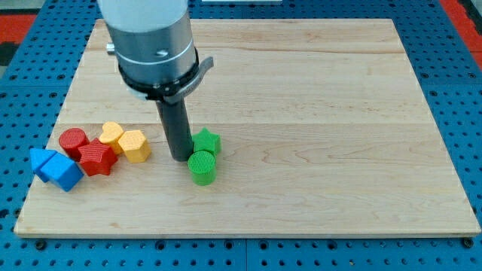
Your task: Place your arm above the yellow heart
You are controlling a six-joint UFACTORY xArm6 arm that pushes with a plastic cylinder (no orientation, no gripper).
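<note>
Nearest the view's bottom sits a green cylinder, touching a green star just above it. My tip rests on the counter just left of both green blocks — it is a bare rod, so there are no fingers to be wide or narrow. At the view's left lie two blue blocks, a red star-like block and a red cylinder. The yellow heart lies above these, touching a yellow block — well left of my tip.
</note>
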